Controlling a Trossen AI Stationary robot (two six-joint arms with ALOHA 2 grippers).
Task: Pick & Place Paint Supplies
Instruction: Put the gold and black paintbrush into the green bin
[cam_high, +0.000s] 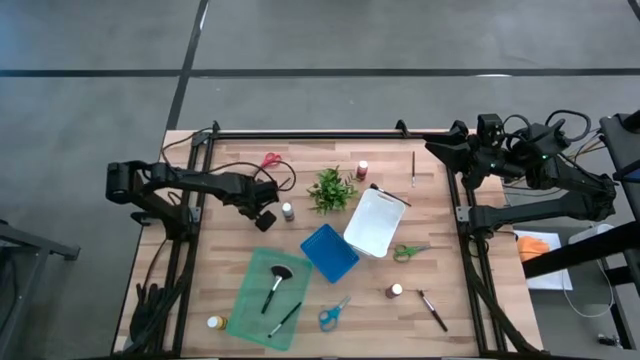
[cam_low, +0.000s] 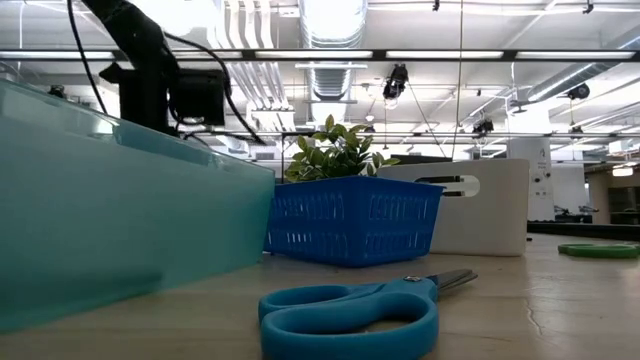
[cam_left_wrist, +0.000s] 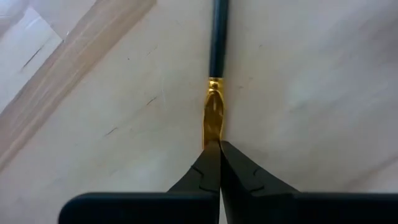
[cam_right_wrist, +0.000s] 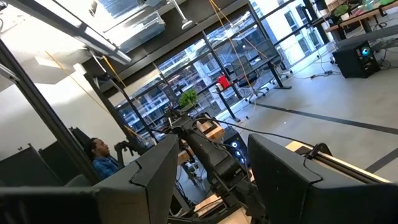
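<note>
Wooden desk (cam_high: 240, 170) lies cluttered around the left gripper (cam_left_wrist: 219, 146), clenched on a gold-ferruled brush (cam_left_wrist: 214, 74) near the left edge; right gripper (cam_right_wrist: 211, 168) hangs released high over the desk's back right part

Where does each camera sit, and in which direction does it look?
High view: above the table, looking straight down; both arms show, left hand over the wood.
Low view: at table-top height, looking level past blue scissors; one arm hangs above.
Left wrist view: on the left arm, looking down at the wood; left hand shut on a brush.
Right wrist view: on the right arm, looking into the room; right hand open.
Shared: high and low views both show the plant and blue basket.
</note>
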